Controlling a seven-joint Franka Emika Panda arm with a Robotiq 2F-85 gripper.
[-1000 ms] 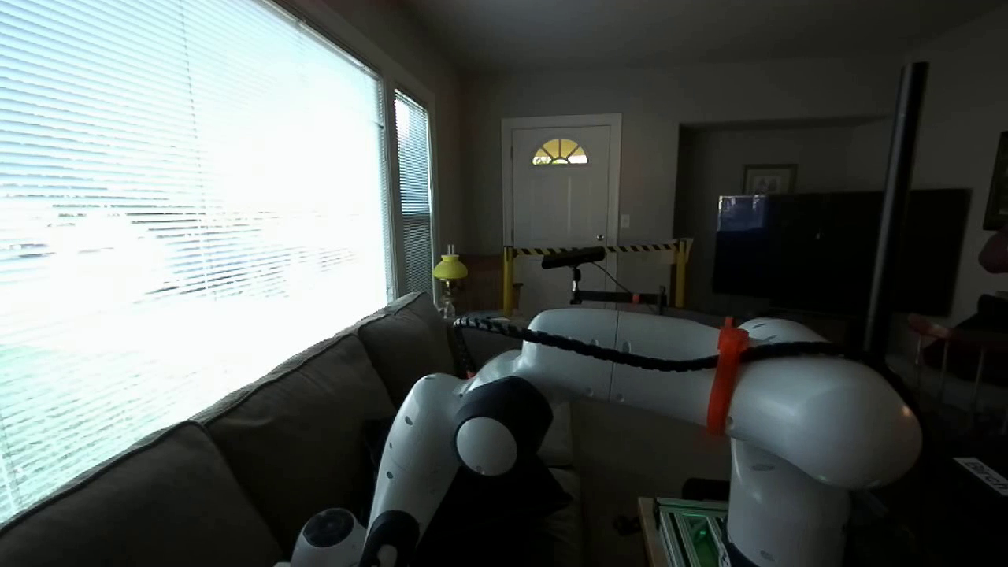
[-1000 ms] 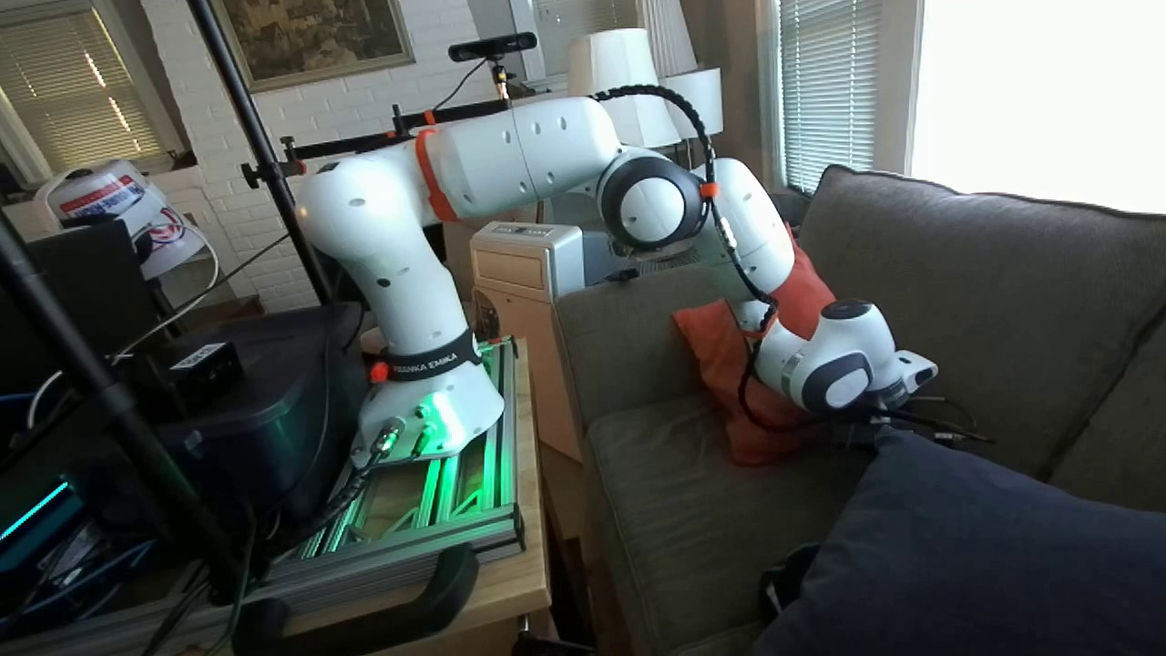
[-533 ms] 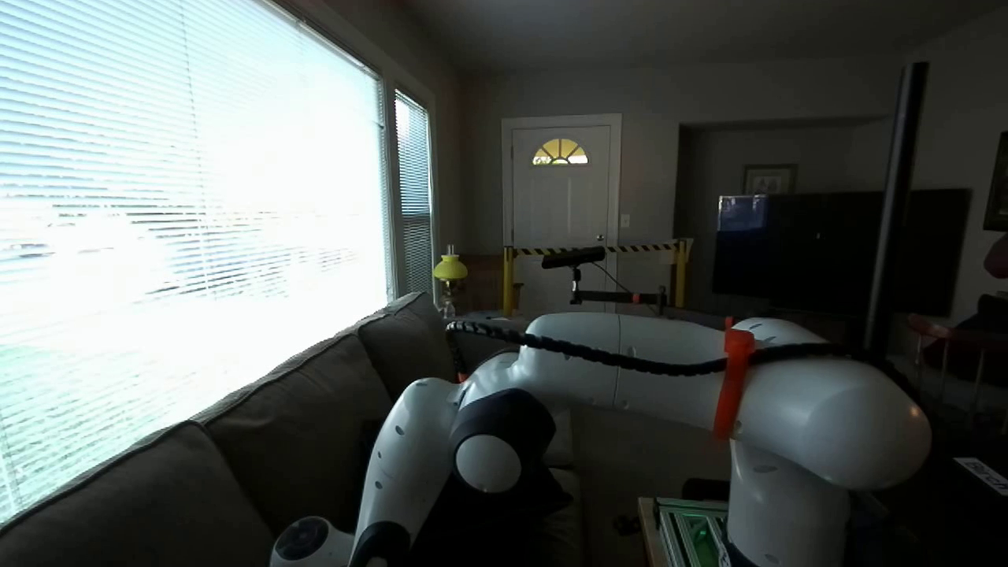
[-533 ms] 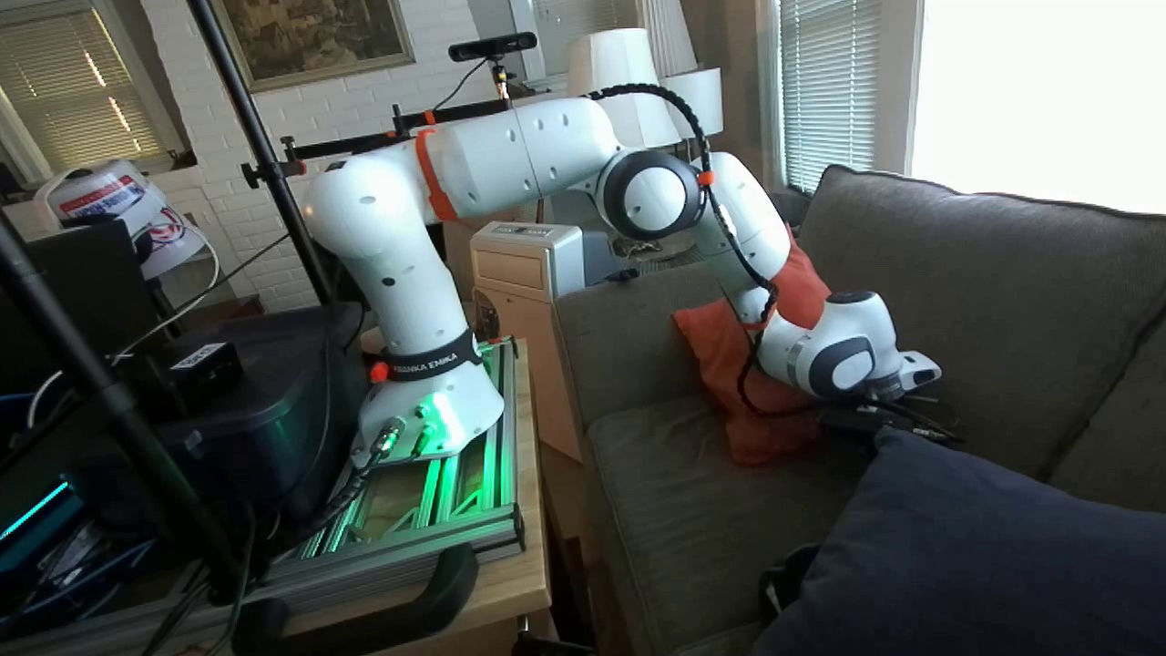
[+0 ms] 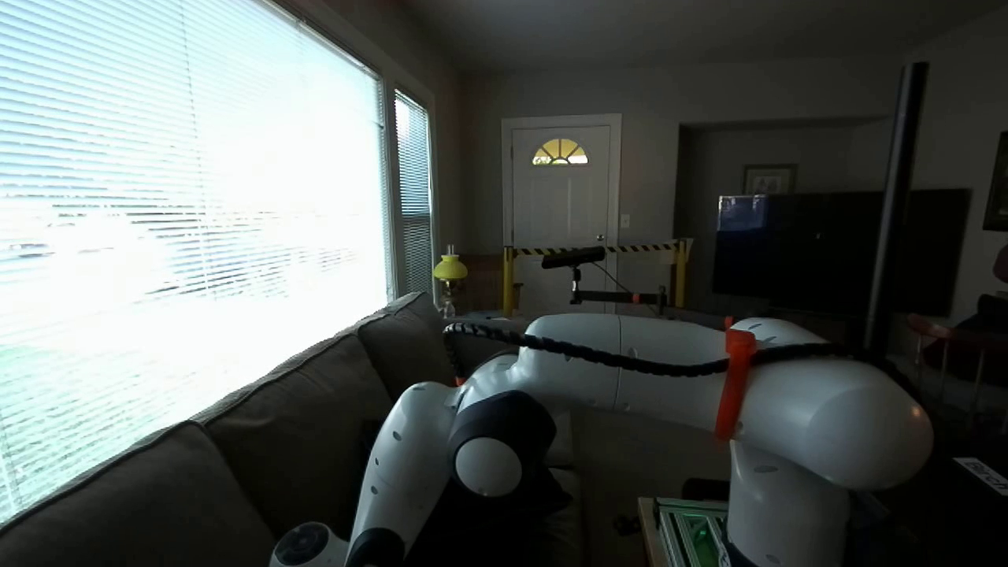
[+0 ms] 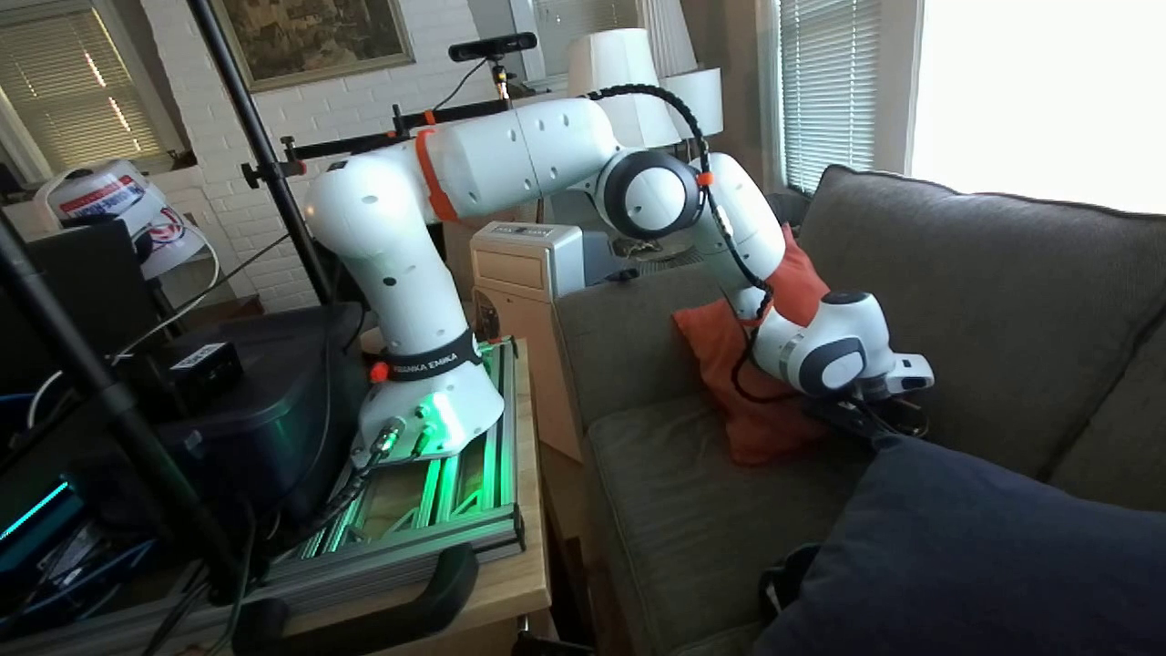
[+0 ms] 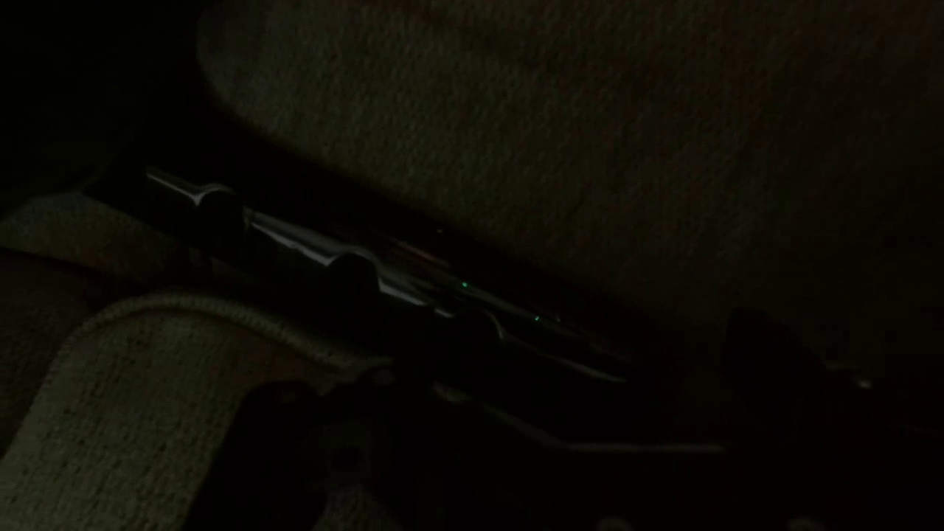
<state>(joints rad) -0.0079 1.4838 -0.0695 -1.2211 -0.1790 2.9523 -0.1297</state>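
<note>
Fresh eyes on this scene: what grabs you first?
The glaring, blind-covered window, filling much of the left of an exterior view. Next, in an exterior view, the white arm arching from a green-lit base to the gray couch, its lower end in front of an orange pillow. The wrist view is nearly black, but a glinting dark object runs diagonally across it, too dim to identify.

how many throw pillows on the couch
2: in an exterior view, an orange pillow behind the arm and a dark blue pillow at lower right; more may be hidden.
</note>
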